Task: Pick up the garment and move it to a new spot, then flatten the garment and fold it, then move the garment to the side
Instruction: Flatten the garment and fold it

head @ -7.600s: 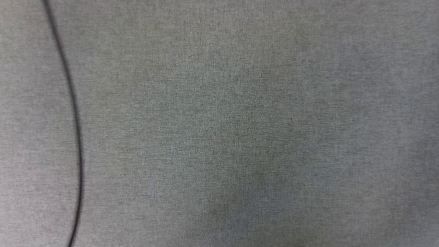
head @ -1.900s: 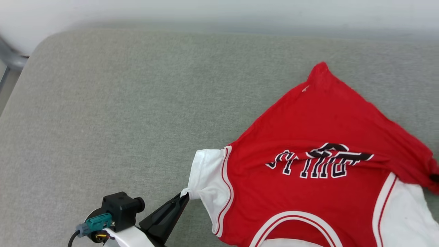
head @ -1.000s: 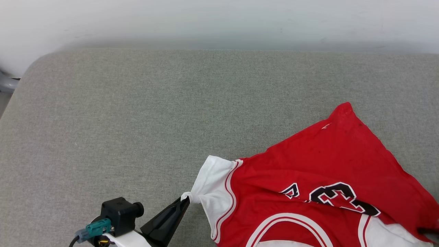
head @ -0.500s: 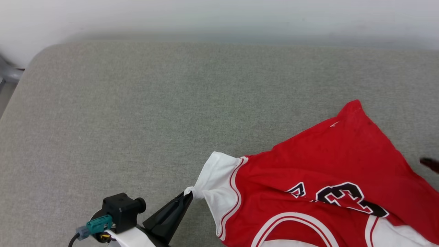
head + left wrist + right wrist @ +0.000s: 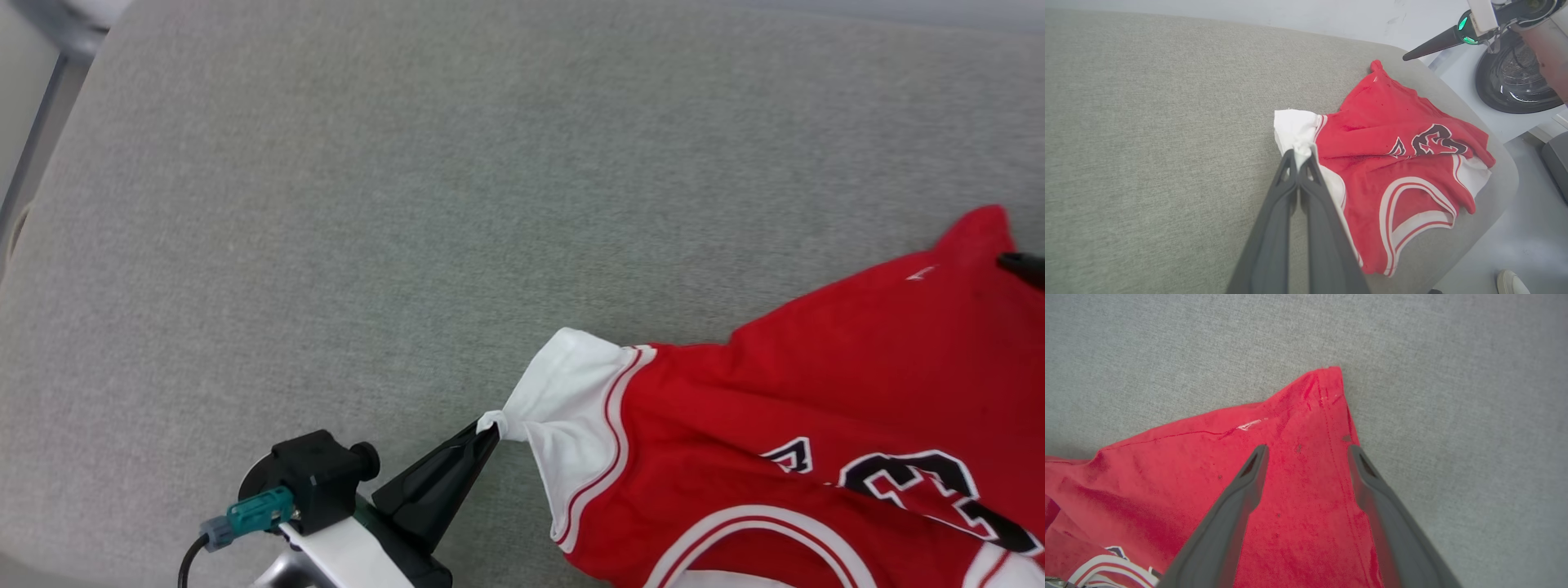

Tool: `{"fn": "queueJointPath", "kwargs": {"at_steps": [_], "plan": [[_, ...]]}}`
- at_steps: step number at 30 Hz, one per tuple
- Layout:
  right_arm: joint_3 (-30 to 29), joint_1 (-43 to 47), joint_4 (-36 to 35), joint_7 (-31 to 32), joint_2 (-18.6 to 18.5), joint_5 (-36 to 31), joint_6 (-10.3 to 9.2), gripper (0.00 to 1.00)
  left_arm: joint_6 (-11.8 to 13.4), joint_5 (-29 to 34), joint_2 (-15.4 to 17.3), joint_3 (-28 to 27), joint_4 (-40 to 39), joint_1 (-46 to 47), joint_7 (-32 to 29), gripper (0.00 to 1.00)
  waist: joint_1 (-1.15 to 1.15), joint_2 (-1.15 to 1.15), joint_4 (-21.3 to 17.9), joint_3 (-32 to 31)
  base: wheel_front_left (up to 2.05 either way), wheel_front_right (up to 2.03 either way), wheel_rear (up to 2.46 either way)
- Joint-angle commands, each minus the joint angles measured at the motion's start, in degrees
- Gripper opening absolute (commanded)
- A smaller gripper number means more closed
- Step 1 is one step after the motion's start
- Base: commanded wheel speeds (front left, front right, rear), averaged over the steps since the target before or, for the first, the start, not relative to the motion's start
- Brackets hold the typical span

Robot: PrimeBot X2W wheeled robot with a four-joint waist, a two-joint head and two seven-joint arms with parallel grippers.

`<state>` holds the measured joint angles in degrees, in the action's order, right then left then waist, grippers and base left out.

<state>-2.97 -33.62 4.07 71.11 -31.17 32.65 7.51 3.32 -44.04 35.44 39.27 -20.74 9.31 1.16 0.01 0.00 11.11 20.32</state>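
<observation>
Garment (image 5: pixel 816 392), lettering (image 5: pixel 898 478) partly under a fold

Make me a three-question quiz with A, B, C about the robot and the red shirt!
1. Where does the left gripper pinch the garment?
A. collar
B. white sleeve
C. lettering

2. What colour is the cushion under it?
A. blue
B. brown
C. grey

3. How do the fingers of the right gripper stand?
A. spread open
B. shut on cloth
C. holding a cup

Answers:
1 B: its closed tips clamp a bunched bit of sleeve edge.
2 C: grey fabric lies all around the garment.
3 A: the right wrist view shows a wide gap over red cloth.
</observation>
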Motion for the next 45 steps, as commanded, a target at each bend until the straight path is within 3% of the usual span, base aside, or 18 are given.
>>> {"fn": "queueJointPath", "kwargs": {"at_steps": [1,11,21,23,24,37,45], "plan": [[-0.2,-1.4,1.1,-0.3,0.2,-0.8,-0.04,1.0,-0.3,0.4,-0.4,0.1,-0.1,1.0,0.0,0.0,-0.01,0.0,2.2,2.3,0.0,0.0,0.0],[1.2,-4.4,9.3,-3.3,-1.1,-4.7,-0.04,1.0,-1.7,0.3,-1.8,0.9,1.6,2.6,0.9,0.0,-0.01,0.0,5.7,5.6,0.0,0.0,0.0],[5.2,-1.2,14.1,-3.9,-1.5,-3.6,-0.04,1.0,-2.2,0.4,-2.2,1.2,2.3,3.2,1.5,0.0,-0.01,0.0,7.0,6.7,0.0,0.0,0.0],[6.3,-0.4,14.6,-3.9,-1.7,-2.9,-0.04,0.16,-2.2,0.4,-2.2,1.2,2.4,3.3,1.5,0.0,-0.01,0.0,7.1,6.8,0.0,0.0,0.0],[6.7,-0.2,14.8,-3.8,-1.8,-2.7,-0.04,0.0,-2.2,0.4,-2.2,1.2,2.5,3.4,1.5,0.0,-0.01,0.0,7.1,6.9,0.0,0.0,0.0],[7.1,-3.5,15.6,-13.8,-4.8,-1.1,-0.07,0.0,-2.0,0.1,-2.4,0.8,3.3,3.8,2.2,0.0,-0.01,0.0,6.2,4.6,0.0,0.0,0.0],[7.7,-5.6,14.9,-20.7,-4.5,1.7,-0.06,0.0,-1.2,2.8,-0.3,0.7,3.1,4.6,1.7,0.0,-0.01,0.0,3.1,-0.4,0.0,0.0,0.0]]}}
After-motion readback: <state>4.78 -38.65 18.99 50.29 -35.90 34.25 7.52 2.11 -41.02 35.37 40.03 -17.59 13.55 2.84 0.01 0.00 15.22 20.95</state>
